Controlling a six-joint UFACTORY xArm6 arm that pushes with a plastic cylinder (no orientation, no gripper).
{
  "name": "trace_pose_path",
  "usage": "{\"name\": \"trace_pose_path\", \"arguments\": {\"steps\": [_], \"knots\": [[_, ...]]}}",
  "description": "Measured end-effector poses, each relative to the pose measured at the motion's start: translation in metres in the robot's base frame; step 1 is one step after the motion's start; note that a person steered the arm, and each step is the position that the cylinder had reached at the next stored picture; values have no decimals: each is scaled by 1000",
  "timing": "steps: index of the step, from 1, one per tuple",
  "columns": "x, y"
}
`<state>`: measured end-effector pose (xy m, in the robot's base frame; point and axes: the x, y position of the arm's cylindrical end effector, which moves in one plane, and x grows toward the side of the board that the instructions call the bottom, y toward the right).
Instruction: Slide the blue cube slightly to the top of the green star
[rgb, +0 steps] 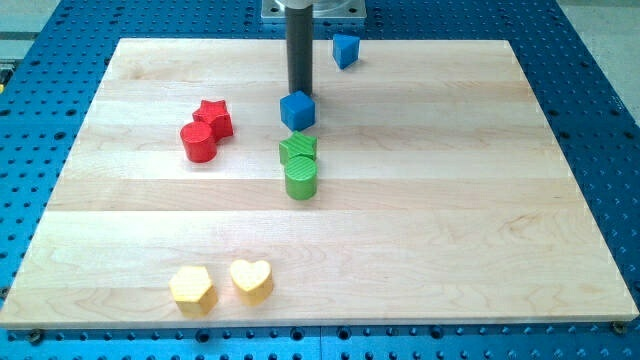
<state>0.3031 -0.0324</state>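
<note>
The blue cube (297, 110) sits on the wooden board near the view's top centre. The green star (298, 149) lies just below it, with a small gap between them. A green cylinder (302, 178) touches the star's lower side. My tip (300, 92) is at the lower end of the dark rod, right at the cube's top edge, touching or almost touching it.
Another blue block (345, 49) lies near the board's top edge, right of the rod. A red star (214, 117) and a red cylinder (198, 142) touch at the left. A yellow hexagon (191, 289) and a yellow heart (251, 280) sit at the bottom.
</note>
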Motion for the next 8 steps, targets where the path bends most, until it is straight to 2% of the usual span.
{"name": "trace_pose_path", "arguments": {"steps": [3, 5, 8], "knots": [[33, 13], [36, 34], [36, 36]]}}
